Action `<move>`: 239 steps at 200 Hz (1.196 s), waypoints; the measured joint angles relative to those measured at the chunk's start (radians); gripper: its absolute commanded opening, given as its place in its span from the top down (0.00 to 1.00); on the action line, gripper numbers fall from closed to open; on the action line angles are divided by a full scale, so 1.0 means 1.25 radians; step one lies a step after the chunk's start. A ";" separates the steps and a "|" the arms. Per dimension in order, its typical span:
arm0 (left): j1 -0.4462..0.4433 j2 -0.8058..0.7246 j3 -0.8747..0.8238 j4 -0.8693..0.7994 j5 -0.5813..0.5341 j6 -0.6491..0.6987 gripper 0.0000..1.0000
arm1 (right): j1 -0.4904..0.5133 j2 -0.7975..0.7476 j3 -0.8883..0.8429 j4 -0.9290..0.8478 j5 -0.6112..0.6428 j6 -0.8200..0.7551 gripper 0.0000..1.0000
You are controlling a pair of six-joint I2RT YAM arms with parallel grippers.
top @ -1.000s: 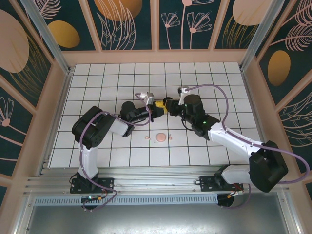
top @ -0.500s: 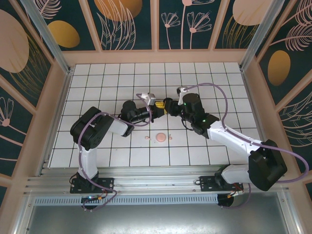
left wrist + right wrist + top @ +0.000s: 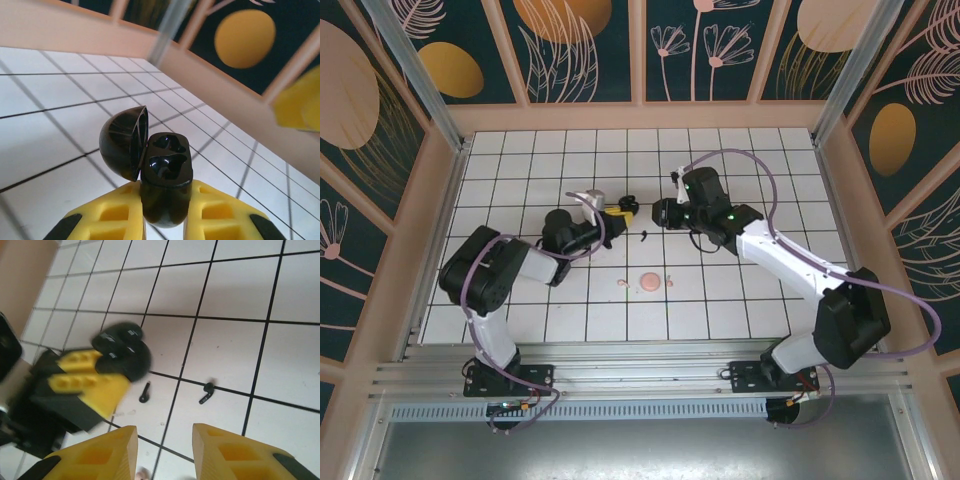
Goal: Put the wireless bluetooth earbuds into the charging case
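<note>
Nearest the arms' bases, a pale pink round case [image 3: 650, 283] sits on the white-tiled tabletop [image 3: 520, 160] with the pink earbuds [image 3: 623, 284] beside it, well short of the black charging case [image 3: 165, 175]. The black earbuds [image 3: 144, 391] lie loose on the tiles just nearside of that case. The left gripper [image 3: 165, 216] clamps the case's body, its lid hinged open and both sockets bare. Right of the case, the right gripper [image 3: 165, 450] hangs with jaws apart, holding nothing. A second ago the grippers met nose to nose. Now they stand apart, and the left arm has swung leftward.
</note>
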 measured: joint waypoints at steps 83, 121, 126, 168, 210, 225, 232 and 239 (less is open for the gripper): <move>0.118 -0.186 -0.029 -0.229 -0.154 -0.073 0.95 | 0.001 0.309 0.332 -0.147 -0.110 -0.446 0.57; 0.170 -0.220 -0.029 -0.325 -0.180 -0.087 0.95 | 0.002 0.392 0.367 -0.187 -0.199 -0.769 0.58; 0.176 -0.224 -0.029 -0.334 -0.182 -0.087 0.95 | 0.003 0.406 0.378 -0.199 -0.211 -0.822 0.58; 0.221 -0.265 -0.052 -0.374 -0.196 -0.088 0.95 | 0.011 0.598 0.617 -0.334 -0.239 -1.183 0.56; 0.234 -0.270 -0.055 -0.407 -0.203 -0.087 0.94 | 0.021 0.690 0.693 -0.387 -0.248 -1.373 0.54; 0.234 -0.270 -0.055 -0.410 -0.202 -0.087 0.94 | 0.033 0.722 0.732 -0.405 -0.253 -1.411 0.53; 0.234 -0.270 -0.055 -0.411 -0.202 -0.087 0.94 | 0.039 0.732 0.742 -0.407 -0.256 -1.424 0.53; 0.234 -0.270 -0.055 -0.413 -0.202 -0.087 0.94 | 0.047 0.739 0.748 -0.410 -0.259 -1.435 0.53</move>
